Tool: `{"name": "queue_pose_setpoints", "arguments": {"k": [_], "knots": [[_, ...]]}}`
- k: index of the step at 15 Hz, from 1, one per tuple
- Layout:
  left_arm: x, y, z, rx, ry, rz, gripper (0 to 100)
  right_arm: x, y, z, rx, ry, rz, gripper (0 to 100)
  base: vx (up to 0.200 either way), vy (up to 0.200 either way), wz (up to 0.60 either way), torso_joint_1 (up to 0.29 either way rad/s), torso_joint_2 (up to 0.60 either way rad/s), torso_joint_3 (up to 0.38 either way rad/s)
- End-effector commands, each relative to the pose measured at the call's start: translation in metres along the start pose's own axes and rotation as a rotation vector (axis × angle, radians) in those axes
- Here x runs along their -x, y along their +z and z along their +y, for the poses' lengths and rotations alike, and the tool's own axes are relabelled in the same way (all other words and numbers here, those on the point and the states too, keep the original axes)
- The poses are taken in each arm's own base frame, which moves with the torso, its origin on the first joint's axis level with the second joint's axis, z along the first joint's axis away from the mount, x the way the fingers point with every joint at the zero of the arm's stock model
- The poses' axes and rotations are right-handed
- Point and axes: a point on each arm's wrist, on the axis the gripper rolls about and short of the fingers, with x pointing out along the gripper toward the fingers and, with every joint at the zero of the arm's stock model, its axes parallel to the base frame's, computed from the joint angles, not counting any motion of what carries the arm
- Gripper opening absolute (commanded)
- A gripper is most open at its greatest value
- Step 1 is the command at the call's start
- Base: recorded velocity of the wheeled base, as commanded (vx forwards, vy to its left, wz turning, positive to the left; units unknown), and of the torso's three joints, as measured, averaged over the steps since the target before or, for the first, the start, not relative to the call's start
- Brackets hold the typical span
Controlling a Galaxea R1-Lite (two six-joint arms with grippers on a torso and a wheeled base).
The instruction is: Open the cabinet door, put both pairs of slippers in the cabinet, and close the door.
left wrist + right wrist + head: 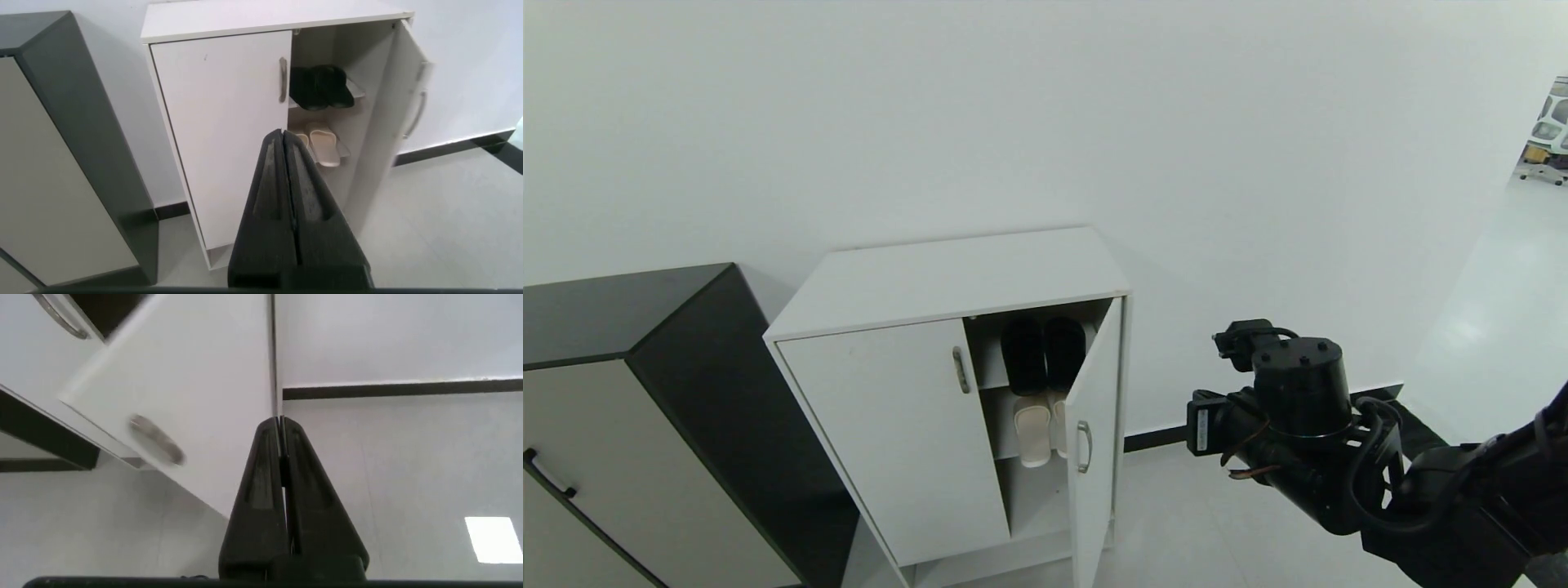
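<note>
Open door [1094, 425]: on cabinet [947, 278] right side, standing ajar, long axis upright, handle [1083, 447] on outer face. Outer face lies just ahead of right gripper [279, 425]; fingers pressed together, nothing held; contact hard to tell. Right arm judged nearer, so push on that face should shut door. Left gripper [285, 135]: fingers pressed together, standing off before shut door [221, 122]. Black slippers [1043, 355] on upper shelf, white slippers [1033, 420] on shelf below, both beyond fingers. White pair partly hidden by door.

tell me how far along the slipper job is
Done: the right door stands open, with black slippers above white slippers inside the cabinet. In hand: nothing; left claw and right claw are shut, empty. Left: closing that door.
</note>
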Motion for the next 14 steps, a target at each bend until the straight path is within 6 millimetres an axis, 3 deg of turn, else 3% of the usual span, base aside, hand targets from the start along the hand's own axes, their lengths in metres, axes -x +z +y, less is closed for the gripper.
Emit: {"name": "queue_pose_setpoints", "arguments": {"k": [1,7,12,14], "knots": [[0.000,0.000,0.000,0.002,0.001,0.000,0,0.000,-0.001,0.000,0.003,0.000,0.001,0,0.000,0.000,0.00,0.000,0.00,0.000],[0.000,0.000,0.000,0.002,0.001,0.000,0,0.000,-0.004,0.002,0.010,0.003,0.011,0,0.000,0.000,0.60,0.005,0.00,0.003],[0.000,0.000,0.000,0.002,0.001,0.000,0,-0.001,-0.008,0.000,0.019,0.015,-0.012,0,0.000,0.000,0.00,0.000,0.00,0.000],[0.000,0.000,0.000,0.009,0.001,0.000,0,0.008,-0.021,-0.008,0.064,0.110,0.025,0,0.000,0.000,0.00,0.000,0.00,0.000]]}}
